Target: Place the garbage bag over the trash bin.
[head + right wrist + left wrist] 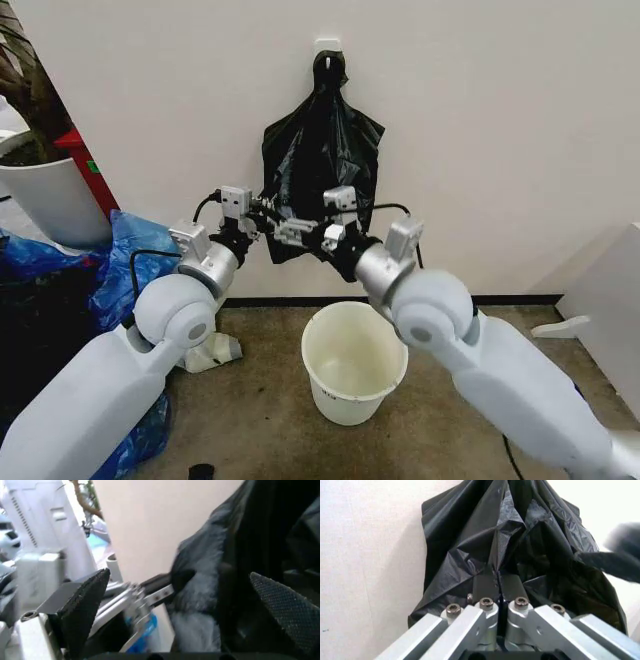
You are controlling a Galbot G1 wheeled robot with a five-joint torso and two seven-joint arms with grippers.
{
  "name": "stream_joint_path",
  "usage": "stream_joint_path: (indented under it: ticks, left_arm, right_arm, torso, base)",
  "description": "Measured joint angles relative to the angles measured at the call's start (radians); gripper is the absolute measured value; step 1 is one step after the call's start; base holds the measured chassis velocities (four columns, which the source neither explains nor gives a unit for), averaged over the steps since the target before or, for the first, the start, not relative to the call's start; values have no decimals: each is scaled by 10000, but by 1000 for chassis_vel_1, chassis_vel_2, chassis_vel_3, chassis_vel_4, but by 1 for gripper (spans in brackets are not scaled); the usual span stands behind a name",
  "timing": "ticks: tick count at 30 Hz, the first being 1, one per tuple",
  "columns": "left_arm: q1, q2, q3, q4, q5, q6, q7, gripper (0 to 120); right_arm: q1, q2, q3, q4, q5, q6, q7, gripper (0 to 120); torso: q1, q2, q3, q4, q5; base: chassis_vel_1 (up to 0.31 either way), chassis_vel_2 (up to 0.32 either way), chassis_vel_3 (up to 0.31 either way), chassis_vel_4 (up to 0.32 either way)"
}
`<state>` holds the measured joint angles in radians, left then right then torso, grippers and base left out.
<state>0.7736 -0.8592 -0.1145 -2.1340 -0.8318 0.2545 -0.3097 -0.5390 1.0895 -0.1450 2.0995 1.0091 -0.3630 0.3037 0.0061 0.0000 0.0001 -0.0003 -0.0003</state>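
1. The trash bin (354,373) stands upright on the brown floor (260,410) just ahead of the robot, between its two arms and near the foot of the wall (480,120). Its inside looks bare, with nothing in it that can be made out.
2. Left of the bin, blue plastic bags (125,255) lie heaped on the floor, partly hidden behind the left arm. A white planter pot (55,200) is cut off at the left edge.
3. Above the bin, the left gripper (292,232) has its jaws pressed together on a fold near the bottom of the garbage bag (320,150). The left wrist view shows this plainly: the two dark fingers (485,587) meet with black film pinched between them.
4. The right gripper (333,235) sits just beside it at the bag's lower edge. In the right wrist view its textured pads (285,611) stand wide apart, holding nothing, with the blurred bag beyond.
5. Farthest off, the bag hangs flat against the wall from a white hook (327,48), its gathered top bunched there.
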Motion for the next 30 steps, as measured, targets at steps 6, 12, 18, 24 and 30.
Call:
stream_joint_path:
  ticks: [6,12,18,24,30]
  left_arm:
    - [-6,33,-31,-46,0,-11,-2,0]
    - [-34,37,-48,-60,-9,-22,0,0]
    - [-57,37,-72,-60,-21,-38,11,0]
    - [-57,10,-61,-62,-30,-44,26,0]
    - [-60,-13,-52,-84,-38,-45,36,0]
  right_arm:
    - [244,192,-11,-578,-469,-370,647,100]
    - [319,347,-86,-904,-1518,-880,1102,100]
    - [316,384,-103,-1049,-2299,-1112,1388,100]
    - [315,337,-147,-1162,-3403,-1324,1392,100]
    - [190,215,-88,-1383,-4502,-1661,1345,100]
  torso:
    - [0,0,0,1,2]
    - [0,0,0,1,2]
    - [0,0,-1,0,2]
    - [0,0,0,0,2]
    - [0,0,0,0,3]
  base:
    - [0,0,0,0]
    - [0,0,0,0]
    - [0,0,0,0]
    - [0,0,0,0]
    - [0,0,0,0]
